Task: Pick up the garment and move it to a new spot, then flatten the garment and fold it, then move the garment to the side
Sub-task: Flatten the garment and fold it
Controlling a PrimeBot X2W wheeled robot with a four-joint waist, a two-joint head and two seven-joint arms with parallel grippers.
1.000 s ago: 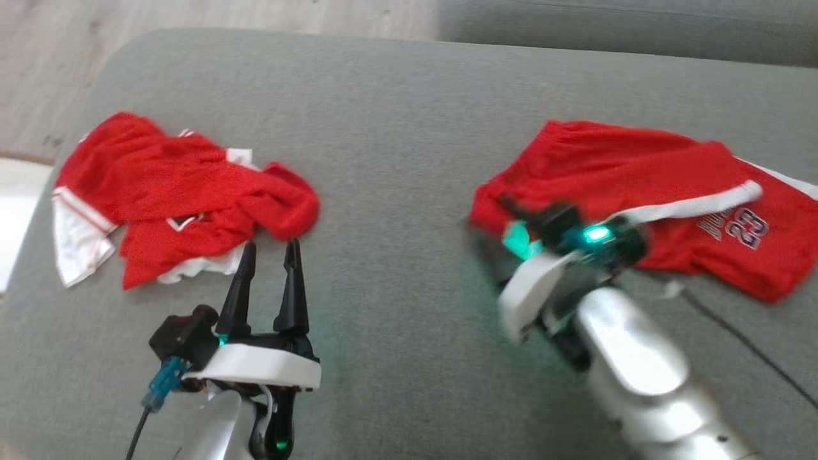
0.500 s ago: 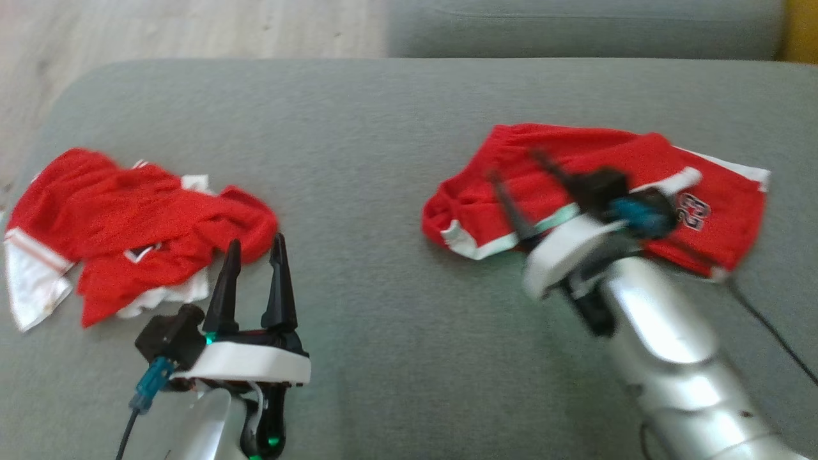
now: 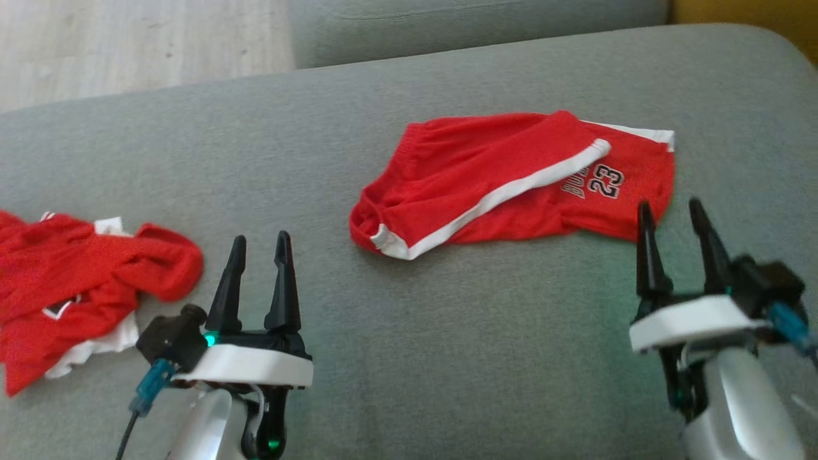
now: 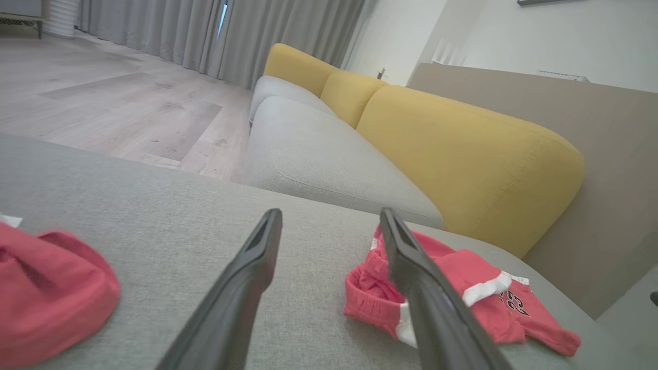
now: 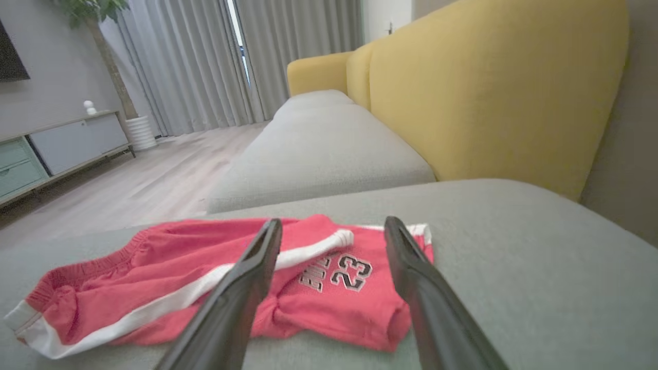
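Near edge of the grey cushion (image 3: 409, 358): the left gripper (image 3: 260, 237) and right gripper (image 3: 670, 204) hover with fingers spread wide and nothing between them. The step in hand is judged to be flattening the red shorts (image 3: 511, 179). They lie loose on the middle of the cushion, one part doubled over another along a white stripe (image 3: 486, 201), the fabric rumpled. Recommended practice: take the nearer edge first, one pinch per gripper at opposite ends. Catch a single layer only, lift barely clear of the cushion, draw outward until the creases go, and lay the shorts down before any fold. Such light fabric probably slides and bunches, so slow pulls suit it. In the right wrist view the shorts (image 5: 128, 272) lie just beyond and below the right gripper (image 5: 333, 222), with the printed 23 (image 5: 349, 271) framed between its fingers and apparently untouched. In the left wrist view the shorts (image 4: 478, 293) sit ahead of the left gripper (image 4: 331, 211) and off to one side, well apart. A second red garment (image 3: 96, 275) lies crumpled at the cushion's left side, near the left gripper. Beyond the cushion's far edge stand a second grey seat (image 5: 318, 144) and a yellow backrest (image 5: 488, 87).
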